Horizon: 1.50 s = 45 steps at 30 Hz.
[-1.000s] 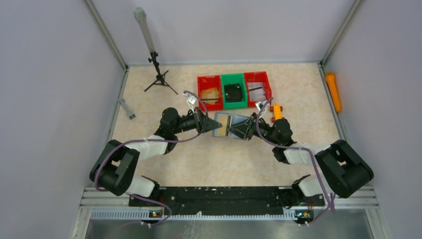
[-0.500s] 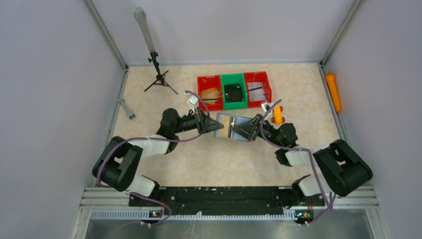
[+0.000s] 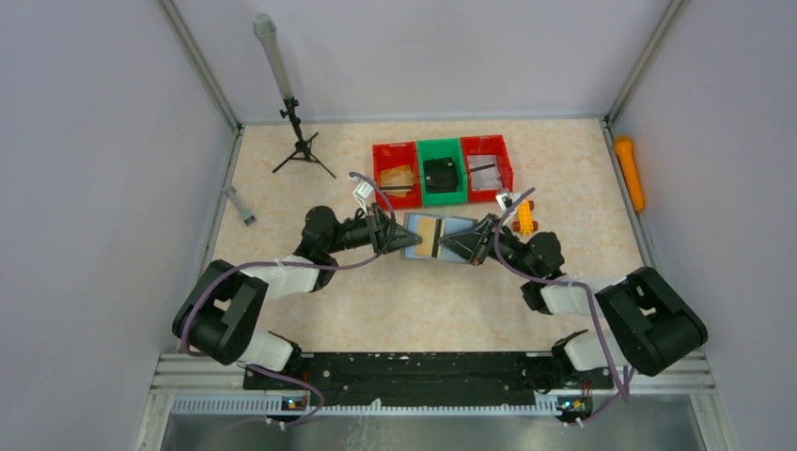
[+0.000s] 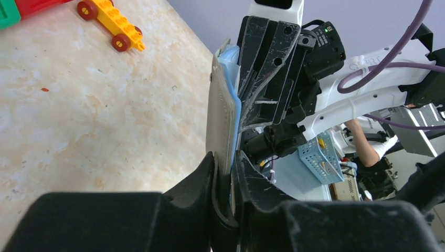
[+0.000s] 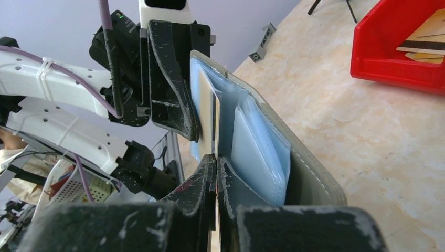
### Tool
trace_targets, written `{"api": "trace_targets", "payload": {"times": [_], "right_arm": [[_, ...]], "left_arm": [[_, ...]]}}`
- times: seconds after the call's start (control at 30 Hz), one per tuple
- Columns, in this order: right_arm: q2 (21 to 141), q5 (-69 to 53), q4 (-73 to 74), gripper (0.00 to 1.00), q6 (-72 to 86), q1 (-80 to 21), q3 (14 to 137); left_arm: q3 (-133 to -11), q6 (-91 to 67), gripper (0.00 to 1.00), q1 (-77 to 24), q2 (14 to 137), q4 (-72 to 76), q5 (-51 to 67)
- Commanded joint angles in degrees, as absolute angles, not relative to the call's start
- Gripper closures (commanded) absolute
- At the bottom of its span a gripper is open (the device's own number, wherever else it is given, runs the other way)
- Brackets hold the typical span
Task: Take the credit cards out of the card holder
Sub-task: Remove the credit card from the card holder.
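Observation:
The grey card holder [image 3: 453,228] is held open above the table between my two grippers. My left gripper [image 3: 395,235] is shut on the holder's left edge; in the left wrist view [image 4: 226,173] it clamps the grey cover [image 4: 220,115]. My right gripper [image 3: 466,244] reaches into the holder from the right. In the right wrist view [image 5: 216,160] it is shut on a thin tan credit card [image 5: 215,121] standing in the light blue pockets [image 5: 257,142]. The card's tan face shows from above [image 3: 429,235]. Any other cards are hidden in the pockets.
Two red bins [image 3: 396,174] [image 3: 486,167] flank a green bin [image 3: 441,192] holding a black boxy object, just behind the holder. A yellow toy car [image 3: 523,214] lies to the right. An orange cylinder [image 3: 630,172] lies by the right wall, a small tripod [image 3: 299,141] at the back left.
The right arm has drawn back slightly to the right. The holder stayed in about the same place, and more of the tan card now shows. The left gripper has kept its hold, and the right one has closed on the card.

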<state>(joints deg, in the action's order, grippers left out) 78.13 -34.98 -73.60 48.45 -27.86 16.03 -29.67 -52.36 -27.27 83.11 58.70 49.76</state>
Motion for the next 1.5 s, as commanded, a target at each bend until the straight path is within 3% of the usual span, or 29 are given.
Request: {"api": "trace_targets", "payload": {"times": [0.0,0.13,0.27,0.47,0.8,0.87,1.03,1.37,1.47], "right_arm": [[76.7,-33.3,-72.8,1.0,45.9,-26.6,16.1],[77.5,-33.7,-72.8,1.0,46.1,-25.7,16.0],[78.8,-36.2,-74.8,1.0,47.0,-25.5,16.4],[84.5,-41.3,-85.0,0.79,52.6,-25.5,17.2],[85.9,-42.7,-89.7,0.71,54.6,-25.5,16.9],[85.9,-42.7,-89.6,0.74,54.6,-25.5,16.9],[85.8,-42.2,-89.0,1.0,54.1,-25.5,16.8],[77.5,-33.6,-70.4,1.0,45.0,-24.0,15.9],[73.2,-29.6,-61.9,1.0,40.2,-24.0,16.3]], "left_arm": [[-28.7,-52.3,0.84,-26.4,80.5,62.8,50.0],[-28.1,-53.9,0.94,-25.8,81.1,65.4,50.4],[-28.0,-55.0,0.95,-25.5,81.8,66.8,50.8],[-28.4,-56.1,0.97,-25.5,83.1,68.5,51.6],[-29.5,-56.5,0.97,-26.7,84.0,68.6,53.0],[-30.1,-56.8,0.96,-27.1,84.7,68.7,53.6],[-30.2,-58.1,0.97,-27.4,85.7,71.2,54.4],[-26.8,-54.6,0.88,-23.4,80.0,65.0,48.7],[-27.3,-48.4,0.87,-22.7,76.2,51.3,42.1]]}}
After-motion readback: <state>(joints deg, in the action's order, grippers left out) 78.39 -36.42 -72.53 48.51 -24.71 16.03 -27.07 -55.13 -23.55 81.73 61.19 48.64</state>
